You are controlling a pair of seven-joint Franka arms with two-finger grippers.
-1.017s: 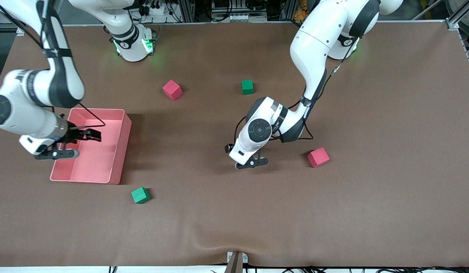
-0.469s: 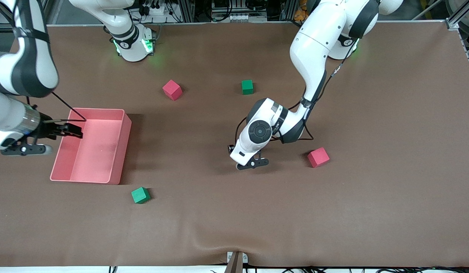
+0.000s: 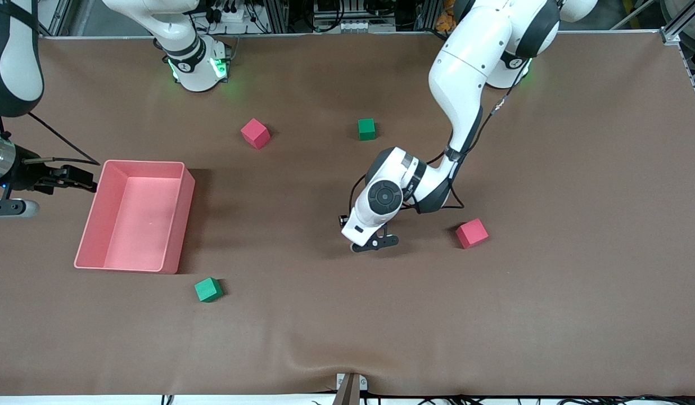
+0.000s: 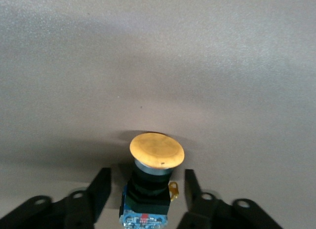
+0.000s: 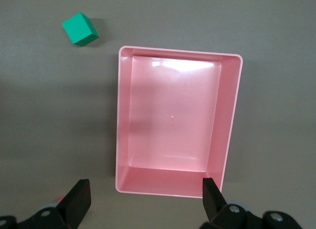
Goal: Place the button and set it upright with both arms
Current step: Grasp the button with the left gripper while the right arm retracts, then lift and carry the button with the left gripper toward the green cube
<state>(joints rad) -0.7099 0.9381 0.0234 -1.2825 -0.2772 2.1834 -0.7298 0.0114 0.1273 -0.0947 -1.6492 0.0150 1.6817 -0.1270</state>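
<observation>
Left arm (image 3: 465, 84): reaches from its base down to mid-table, wrist bent low. Left gripper (image 4: 146, 192): at the table, fingers (image 4: 100, 187) partly closed either side of the button (image 4: 153, 179), narrow gaps visible; grip not confirmed. Button: on the table between the fingers, cap (image 4: 157, 150) pointing away from the gripper; upright or lying cannot be told. No writing legible. From the button, the nearest pink cube (image 3: 472, 233) lies at 3 o'clock in the front view.

Right arm (image 3: 13, 62): raised at its table end. Right gripper (image 5: 143, 199): wide open, empty, above the tray (image 3: 181, 225) edge.
</observation>
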